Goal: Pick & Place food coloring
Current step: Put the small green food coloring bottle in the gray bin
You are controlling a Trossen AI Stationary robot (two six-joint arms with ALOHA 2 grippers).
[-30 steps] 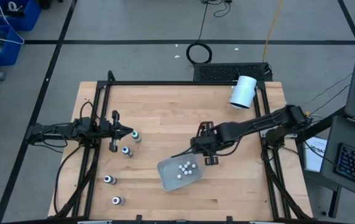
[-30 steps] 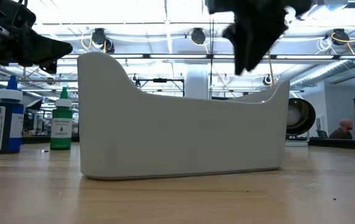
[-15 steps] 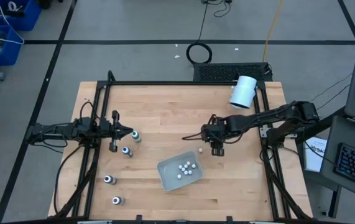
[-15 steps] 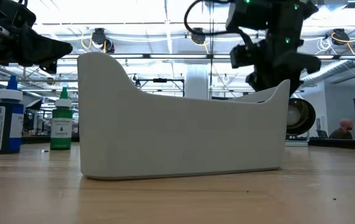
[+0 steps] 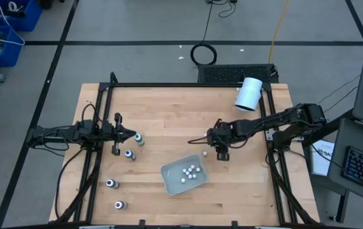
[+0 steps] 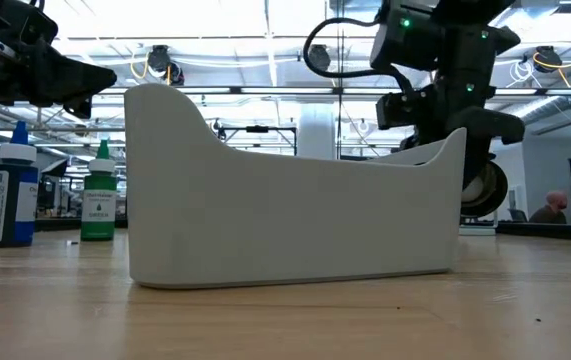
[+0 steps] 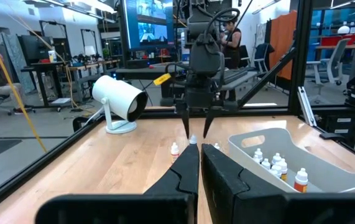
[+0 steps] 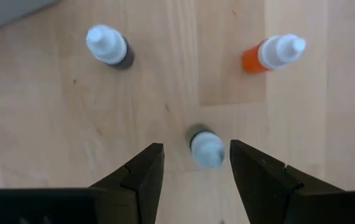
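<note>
My right gripper [image 8: 196, 149] is open and points down over three tiny bottles that stand on the wood beyond the tray's far right corner. A pale-capped one [image 8: 207, 148] stands between its fingers, untouched. A dark-bodied one [image 8: 110, 46] and an orange one [image 8: 273, 53] stand farther off. Several more tiny bottles [image 5: 190, 172] stand in the grey tray [image 5: 171, 181]. Larger bottles stand on the left side of the table [image 5: 130, 154], [image 5: 112, 184], [image 5: 120, 205]. My left gripper [image 5: 130, 135] is shut and waits beside another of them [image 5: 140, 139].
The white cylinder [image 5: 250, 94] lies at the table's far right corner. In the low view the tray [image 6: 295, 200] fills the middle, with a blue bottle [image 6: 10, 195] and a green bottle [image 6: 97, 195] to its left. Bare wood lies near the near edge [image 5: 245, 197].
My right gripper has moved from above the tray's far right corner toward the far right of the table, then come down over the loose tiny bottles. The left arm has kept still.
</note>
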